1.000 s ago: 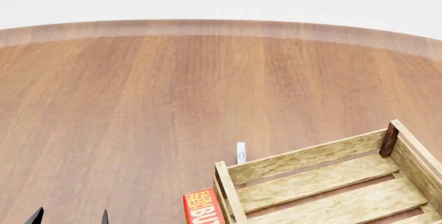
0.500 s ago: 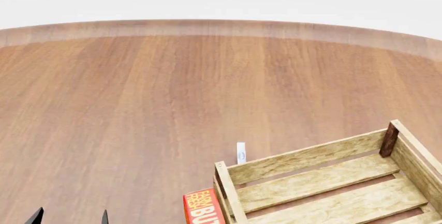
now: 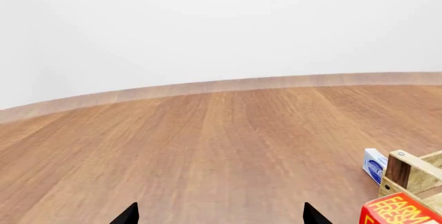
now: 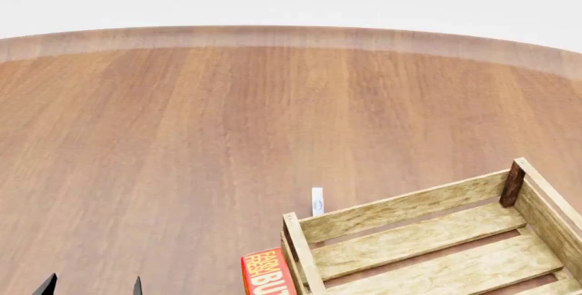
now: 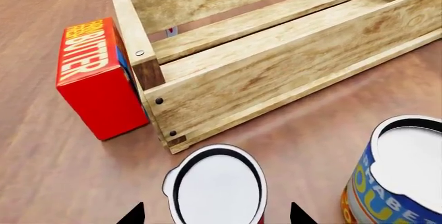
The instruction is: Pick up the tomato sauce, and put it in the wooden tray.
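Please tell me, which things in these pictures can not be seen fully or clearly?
- Tomato sauce: right wrist view shows mainly its top; the label is nearly hidden, and the head view misses it.
- Blue-and-yellow can: cut by the picture edge.
- Butter box: cut by the head view's bottom edge.
- Small white-and-blue item behind the wooden tray: too small to identify.

pale wooden tray (image 5: 276, 74), red butter box (image 5: 93, 79), blue-yellow can (image 5: 397, 182)

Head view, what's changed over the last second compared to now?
Nothing visibly changed. The left gripper fingertips sit at the same spot at the bottom edge, and the wooden tray, the red butter box beside it and the small white-and-blue box behind the tray have not moved on the table.
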You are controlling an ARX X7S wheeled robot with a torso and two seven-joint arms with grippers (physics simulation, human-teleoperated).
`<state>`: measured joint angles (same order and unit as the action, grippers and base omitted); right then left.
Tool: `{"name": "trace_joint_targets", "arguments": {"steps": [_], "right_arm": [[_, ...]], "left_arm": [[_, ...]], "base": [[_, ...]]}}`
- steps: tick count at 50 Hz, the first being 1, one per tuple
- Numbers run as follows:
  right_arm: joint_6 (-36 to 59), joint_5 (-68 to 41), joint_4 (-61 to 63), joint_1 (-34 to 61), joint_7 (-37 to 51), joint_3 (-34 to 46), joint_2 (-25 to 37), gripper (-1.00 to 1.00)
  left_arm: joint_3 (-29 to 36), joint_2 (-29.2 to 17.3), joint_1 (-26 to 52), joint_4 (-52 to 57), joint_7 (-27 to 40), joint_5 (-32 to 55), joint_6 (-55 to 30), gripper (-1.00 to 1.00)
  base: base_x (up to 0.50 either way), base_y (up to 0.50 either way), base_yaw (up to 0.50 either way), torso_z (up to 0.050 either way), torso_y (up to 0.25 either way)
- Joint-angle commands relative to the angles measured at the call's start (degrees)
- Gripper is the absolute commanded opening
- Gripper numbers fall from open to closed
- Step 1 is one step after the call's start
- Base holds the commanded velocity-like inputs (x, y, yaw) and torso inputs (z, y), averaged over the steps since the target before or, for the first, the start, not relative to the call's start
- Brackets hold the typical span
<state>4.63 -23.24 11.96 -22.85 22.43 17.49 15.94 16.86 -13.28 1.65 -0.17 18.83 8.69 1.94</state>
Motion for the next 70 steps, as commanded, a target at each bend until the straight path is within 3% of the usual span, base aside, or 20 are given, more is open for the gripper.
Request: {"name": "trace_joint_targets", "arguments": {"steps": [1,12,13,32,45,59,70], "right_arm": [[0.0,0.0,-0.3,0.1,-1.2,-1.3,-0.7,1.0],[0.0,-0.5,-0.4,0.3,-1.1,-1.2,-0.5,1.0],[0.1,-0.5,-0.4,0.3,-1.0,-1.2,-0.5,-1.0],[-0.6,0.0,0.8,-0.1,-1.0,-0.2,0.1,-1.0],[-8.3,23.0,22.8,-13.0,7.7,5.4,4.2,-1.0],[-9.8,27.5,27.3,-16.3,9.5,7.1,5.8,-1.0],[-2.2,25.3,32.8,-13.6,10.4,3.7,6.7,-1.0]], "left_arm": [[-1.2,0.7,-0.3,0.0,-2.5,1.5,1.0,1.0],[-0.9,0.5,-0.3,0.3,-2.1,1.5,0.8,1.0],[-0.9,0.5,-0.4,0.3,-2.1,1.6,0.8,1.0],[-0.5,0.1,-0.3,0.1,-1.9,2.0,1.1,1.0],[-0.1,-0.1,-0.1,0.0,-1.4,1.9,1.1,1.0],[0.2,-0.4,-0.1,0.4,-1.0,2.2,1.0,1.0],[0.5,-0.7,-0.2,0.6,-0.7,2.4,1.0,1.0]], "base": [[0.0,0.0,0.0,0.0,0.0],[0.0,0.0,0.0,0.0,0.0],[0.0,0.0,0.0,0.0,0.0],[0.0,0.0,0.0,0.0,0.0],[0.0,0.0,0.0,0.0,0.0],[0.0,0.0,0.0,0.0,0.0],[0.0,0.0,0.0,0.0,0.0]]}}
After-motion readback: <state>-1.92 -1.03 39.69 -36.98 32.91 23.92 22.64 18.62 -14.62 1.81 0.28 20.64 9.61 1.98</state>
